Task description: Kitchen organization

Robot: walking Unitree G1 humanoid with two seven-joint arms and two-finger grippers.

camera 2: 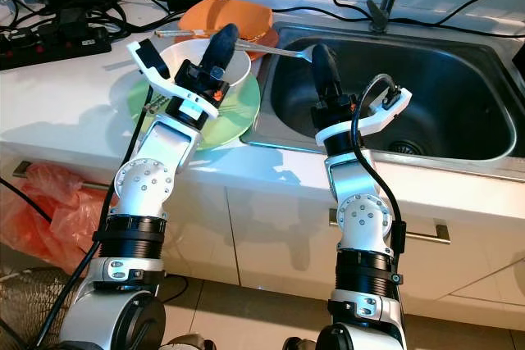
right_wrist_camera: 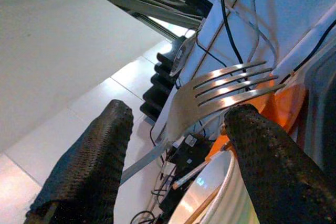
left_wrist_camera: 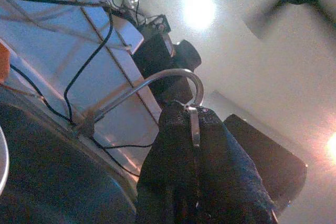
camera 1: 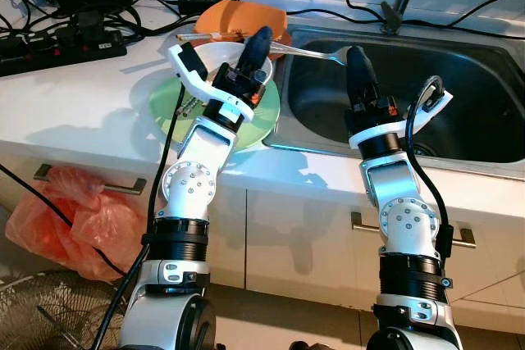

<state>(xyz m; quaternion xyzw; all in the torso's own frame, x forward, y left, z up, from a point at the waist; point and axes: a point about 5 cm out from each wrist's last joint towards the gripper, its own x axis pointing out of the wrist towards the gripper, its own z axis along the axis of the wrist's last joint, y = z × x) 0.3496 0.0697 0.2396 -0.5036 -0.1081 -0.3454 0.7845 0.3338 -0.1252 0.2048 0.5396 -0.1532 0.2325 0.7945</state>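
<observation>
A silver fork hangs level over the sink's left rim. My left gripper is shut on its handle end, above a white bowl that stands on a green plate. The left wrist view shows a thin metal strip pinched between the shut fingers. My right gripper is over the sink, at the fork's head. In the right wrist view its two fingers stand apart with the fork's tines between them, touching neither.
An orange dish and chopsticks sit behind the bowl. Power strips and cables crowd the counter's back left. The faucet base stands behind the sink. A red plastic bag hangs from a cabinet handle below.
</observation>
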